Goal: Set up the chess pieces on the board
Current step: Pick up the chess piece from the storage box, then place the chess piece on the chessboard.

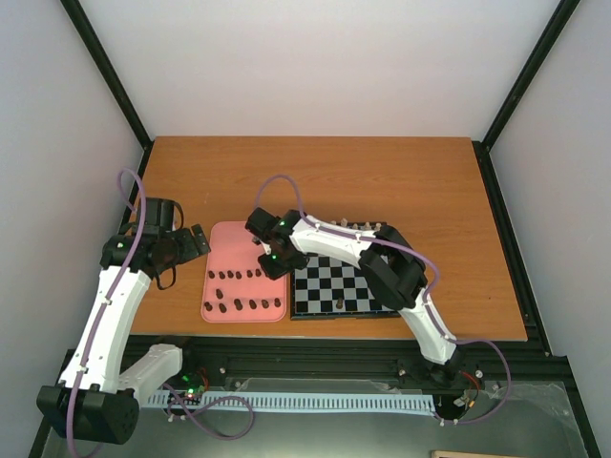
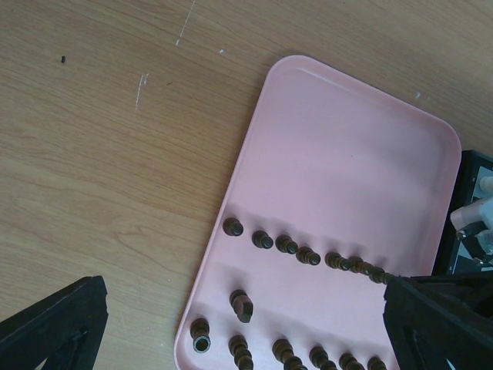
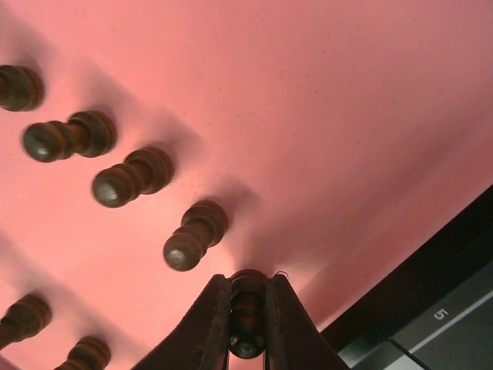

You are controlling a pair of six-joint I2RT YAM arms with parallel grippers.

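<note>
Several dark brown chess pieces [image 1: 241, 277] stand in two rows on a pink tray [image 1: 232, 243]. They also show in the left wrist view [image 2: 309, 257] and the right wrist view [image 3: 195, 234]. My right gripper [image 1: 271, 256] is low over the tray's right edge. In its wrist view it [image 3: 248, 291] is shut on one dark piece [image 3: 248, 324] that stands on the tray [image 3: 323, 92]. The board [image 1: 329, 272] lies right of the tray, and one dark piece [image 1: 341, 303] stands near its front edge. My left gripper [image 1: 179, 244] is open and empty above the table, left of the tray [image 2: 347, 146].
Cream-white pieces [image 1: 359, 227] stand along the board's far edge, partly hidden by the right arm. The board's black rim [image 3: 431, 262] runs close beside the held piece. A knight [image 2: 243, 306] and a rook [image 2: 201, 338] stand at the tray's left end.
</note>
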